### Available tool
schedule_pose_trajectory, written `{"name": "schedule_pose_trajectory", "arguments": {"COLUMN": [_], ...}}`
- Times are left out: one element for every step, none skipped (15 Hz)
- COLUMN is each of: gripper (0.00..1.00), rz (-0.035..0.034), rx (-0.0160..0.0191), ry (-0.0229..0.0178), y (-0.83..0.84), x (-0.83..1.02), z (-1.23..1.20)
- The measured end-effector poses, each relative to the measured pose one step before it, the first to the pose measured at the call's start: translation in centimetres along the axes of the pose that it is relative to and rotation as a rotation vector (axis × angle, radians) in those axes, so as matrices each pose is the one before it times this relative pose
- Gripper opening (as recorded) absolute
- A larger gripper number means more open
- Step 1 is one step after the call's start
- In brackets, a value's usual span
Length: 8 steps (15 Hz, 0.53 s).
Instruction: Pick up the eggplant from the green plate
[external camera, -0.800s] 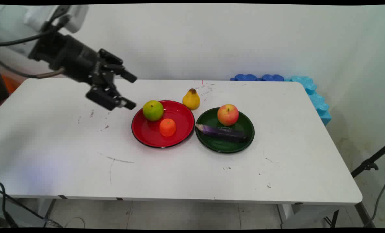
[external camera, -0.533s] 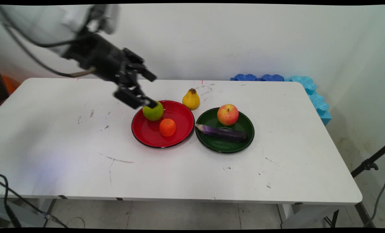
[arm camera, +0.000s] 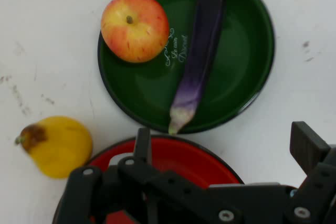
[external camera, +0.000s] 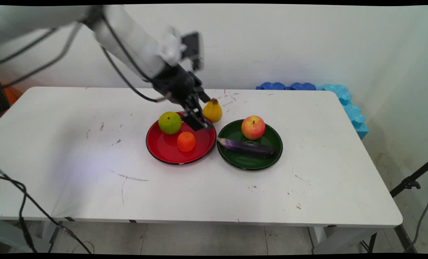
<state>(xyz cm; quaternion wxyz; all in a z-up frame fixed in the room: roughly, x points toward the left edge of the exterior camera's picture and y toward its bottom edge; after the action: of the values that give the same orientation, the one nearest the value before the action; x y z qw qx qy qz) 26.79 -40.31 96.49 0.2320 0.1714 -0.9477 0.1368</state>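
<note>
From my remote station, I saw the end effector (external camera: 204, 113) hanging well above the far rim of the red plate (external camera: 163, 153), with its fingers spread wide and nothing between them. In the main view it sat between the green apple (external camera: 169, 122) and the pear (external camera: 214, 111). It looked just beside the pear, but it was too high for a finger to touch it. The hand view showed the fingers well apart over the red plate's edge and looking across at the green plate (arm camera: 252, 77).

The green apple and the orange (external camera: 186, 141) lay on the red plate, apart from each other, with the orange nearer the camera. The pear stood upright on the counter (external camera: 73, 151), just behind the gap between the two plates and on neither of them. The green plate sat just right of the red one, nearly touching it. It carried the red apple (external camera: 253, 127) at its far side and the eggplant (external camera: 248, 147) lying across its middle, stem end toward the red plate. Blue foam pieces (external camera: 343, 97) lined the far right corner.
</note>
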Motion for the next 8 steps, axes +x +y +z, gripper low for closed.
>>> {"name": "schedule_pose_trajectory", "arguments": {"gripper": [1.00,1.00,1.00,1.00,1.00,1.00,1.00,1.00], "rz": [0.01618,0.01434,0.01046,0.01006,0.00801,0.00394,0.00127,-0.00423], "rx": [-0.00814,-0.00946,-0.00840,-0.01048,-0.00917,-0.00737,-0.00887,-0.00693], "ry": [-0.01654,-0.01684,-0.01294,-0.01299,-0.00910,-0.00567,-0.00369,0.00029], "y": [-0.220,-0.214,-0.203,-0.229,-0.275,-0.243,-0.288,-0.275], "x": [0.252,0.153,0.124,0.127,0.175,0.151,0.214,0.219], "z": [1.877,1.874,1.593,1.813,1.775,1.479,1.682,1.597]}}
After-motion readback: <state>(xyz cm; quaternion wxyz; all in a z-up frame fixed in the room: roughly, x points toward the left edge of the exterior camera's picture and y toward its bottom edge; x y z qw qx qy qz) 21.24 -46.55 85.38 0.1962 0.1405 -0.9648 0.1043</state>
